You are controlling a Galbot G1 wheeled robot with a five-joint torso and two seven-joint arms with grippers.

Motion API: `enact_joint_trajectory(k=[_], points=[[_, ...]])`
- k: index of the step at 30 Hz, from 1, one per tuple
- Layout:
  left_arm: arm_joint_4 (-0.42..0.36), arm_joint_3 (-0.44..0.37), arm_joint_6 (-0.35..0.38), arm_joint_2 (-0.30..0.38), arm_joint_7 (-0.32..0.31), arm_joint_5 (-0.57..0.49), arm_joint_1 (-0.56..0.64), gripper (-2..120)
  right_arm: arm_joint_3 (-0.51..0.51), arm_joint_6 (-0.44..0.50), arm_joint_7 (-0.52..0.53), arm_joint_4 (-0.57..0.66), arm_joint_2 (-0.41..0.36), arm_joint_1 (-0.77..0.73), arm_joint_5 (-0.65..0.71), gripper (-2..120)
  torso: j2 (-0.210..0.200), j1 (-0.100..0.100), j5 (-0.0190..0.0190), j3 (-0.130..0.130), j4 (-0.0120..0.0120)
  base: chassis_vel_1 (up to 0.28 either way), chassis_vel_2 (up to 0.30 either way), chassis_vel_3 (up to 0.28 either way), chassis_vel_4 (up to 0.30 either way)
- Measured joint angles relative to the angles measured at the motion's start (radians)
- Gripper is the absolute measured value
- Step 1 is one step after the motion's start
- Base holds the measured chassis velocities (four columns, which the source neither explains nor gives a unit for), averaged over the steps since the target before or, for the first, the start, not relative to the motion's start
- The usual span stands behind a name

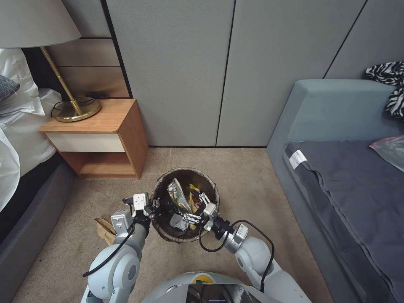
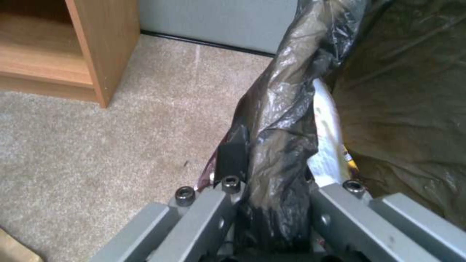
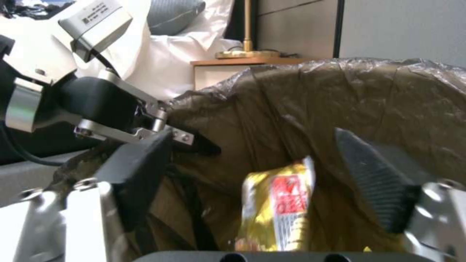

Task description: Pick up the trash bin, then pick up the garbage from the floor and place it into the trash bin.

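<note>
The bin [image 1: 185,206], w/ wrappers [image 1: 181,195] inside, is seen on the carpet [image 1: 252,181] between nightstand [image 1: 101,139] & sofa [image 1: 336,160]. Its lined rim is clamped by the left pincer [image 1: 153,206]. The right pincer [image 1: 201,208] is held wide open over the bin, gripping nothing. A brown paper scrap [image 1: 104,230] lies beside the left arm.

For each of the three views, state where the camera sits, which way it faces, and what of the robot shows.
Head view: high, facing down at the round lined trash bin on carpet; both arms show.
Left wrist view: behind the left gripper, shut on the bin's dark bag-covered rim.
Right wrist view: behind the open right gripper, above a yellow snack wrapper.
Shared: bin and left gripper.
</note>
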Motion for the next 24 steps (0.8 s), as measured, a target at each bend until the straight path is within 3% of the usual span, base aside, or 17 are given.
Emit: enact_joint_trajectory(k=[6,19,24], points=[[-0.002,-0.001,0.0,0.0,0.001,-0.002,0.0,2,0.012,0.004,-0.008,0.011,-0.002,-0.007,0.0,99,0.0,0.0,0.0,0.0,0.0,0.0,0.0,0.0,0.0],[-0.001,-0.008,-0.001,0.0,0.001,-0.006,-0.002,2,0.029,0.016,-0.017,0.045,-0.008,-0.032,-0.001,100,0.0,0.0,0.0,0.0,-0.0001,0.0,0.0,0.0,0.0],[0.006,-0.009,-0.002,-0.004,0.001,-0.005,-0.005,2,0.061,0.057,0.051,0.164,0.01,-0.075,-0.02,100,0.0,0.0,0.0001,0.0,0.0,0.0,0.0,0.0,0.0]])
